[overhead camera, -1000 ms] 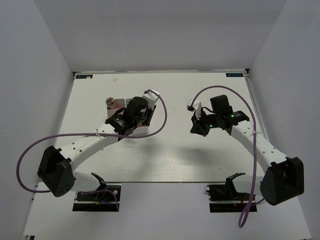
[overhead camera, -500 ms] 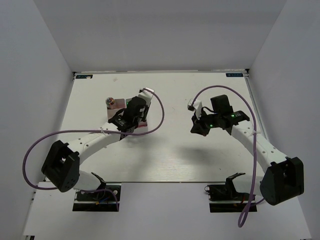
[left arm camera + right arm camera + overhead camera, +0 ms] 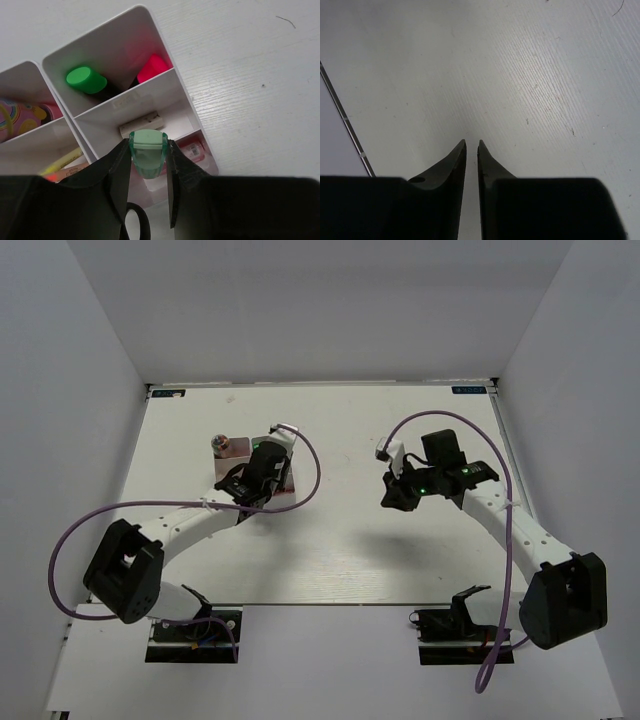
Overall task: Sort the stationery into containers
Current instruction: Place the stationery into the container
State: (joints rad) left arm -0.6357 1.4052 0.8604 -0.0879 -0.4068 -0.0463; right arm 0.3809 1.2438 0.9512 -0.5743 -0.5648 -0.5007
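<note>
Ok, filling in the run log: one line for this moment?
left gripper: shut on marker, above tray | right gripper: shut, empty, above table | step: marker not yet dropped

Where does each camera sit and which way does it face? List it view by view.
Top external: above and behind the bases, looking down on the table; both arms show, left gripper and right gripper.
Left wrist: on the left arm, looking down past its fingers gripping a pale green marker over a white tray.
Right wrist: looking down past shut fingers at the table.
Shared: top and left wrist both show the left gripper.
</note>
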